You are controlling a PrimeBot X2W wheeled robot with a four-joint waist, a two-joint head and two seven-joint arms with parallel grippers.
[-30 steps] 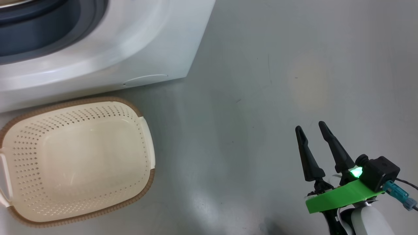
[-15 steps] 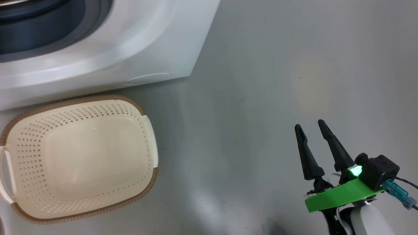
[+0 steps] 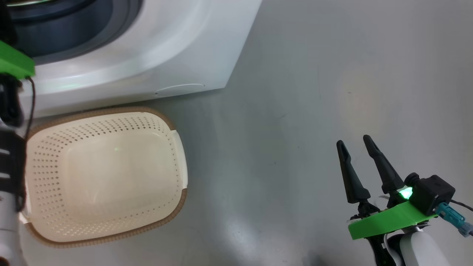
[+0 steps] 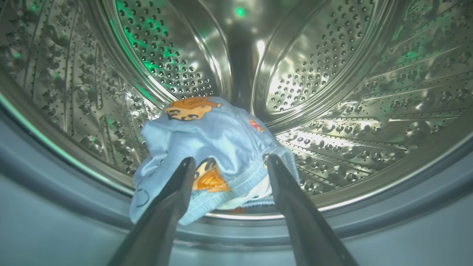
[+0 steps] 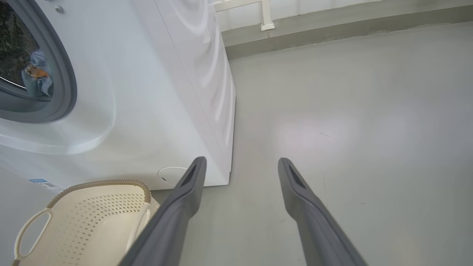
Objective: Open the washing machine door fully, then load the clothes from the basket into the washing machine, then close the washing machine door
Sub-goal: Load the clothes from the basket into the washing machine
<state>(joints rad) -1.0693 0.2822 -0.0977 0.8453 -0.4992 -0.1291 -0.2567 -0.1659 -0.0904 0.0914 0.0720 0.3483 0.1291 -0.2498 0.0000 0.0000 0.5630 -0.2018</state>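
Basket lies lengthwise along washing machine front.

The washing machine is a big white front-loading box standing on the floor at the far left, its round mouth uncovered. A grey-blue rubber gasket rings a shiny perforated steel drum. Low on its front are a round service flap and a blue label. A crumpled blue garment printed with orange-brown bear faces lies at the drum's near lip, one edge hanging over it. The basket, cream with perforated sides, a brown woven-look rim and side handles, sits upright on the floor just in front of the machine, its inside bare.
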